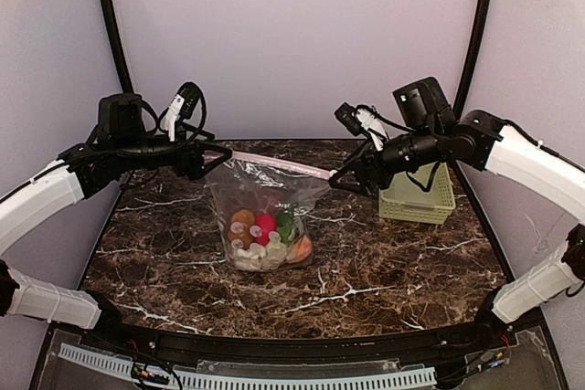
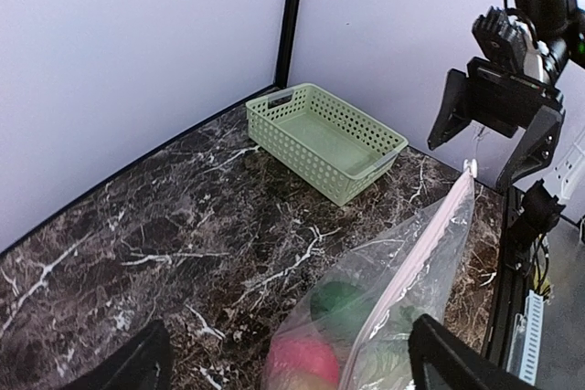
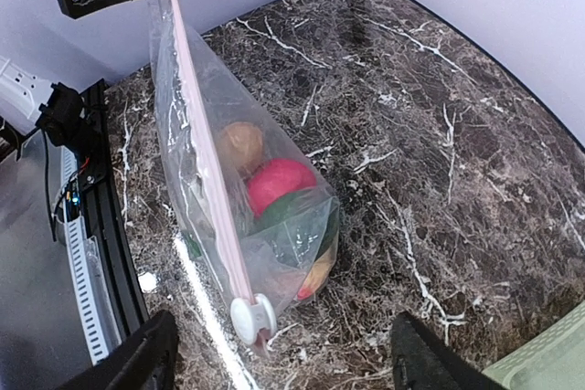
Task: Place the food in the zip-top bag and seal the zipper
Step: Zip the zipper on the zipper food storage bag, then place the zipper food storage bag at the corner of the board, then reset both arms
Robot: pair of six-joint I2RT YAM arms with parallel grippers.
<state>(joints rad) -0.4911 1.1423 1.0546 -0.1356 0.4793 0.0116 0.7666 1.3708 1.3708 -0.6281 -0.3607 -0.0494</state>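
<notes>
The clear zip-top bag [image 1: 265, 212] stands upright mid-table with the food inside: a red apple [image 3: 279, 182], a brown piece [image 3: 239, 143] and green pieces [image 2: 338, 303] show through the plastic. Its pink zipper [image 1: 279, 163] runs taut along the top edge between both arms. My left gripper [image 1: 208, 160] is open at the strip's left end, its fingers [image 2: 448, 363] wide on either side of the bag [image 2: 402, 289]. At the right end my right gripper [image 1: 345, 180] is open too, and the white slider [image 3: 253, 317] sits untouched between its fingers [image 3: 137, 358].
A pale green lattice basket [image 1: 418, 196] stands at the back right of the marble table, just behind the right arm, with nothing in it in the left wrist view. Black frame posts rise at the back corners.
</notes>
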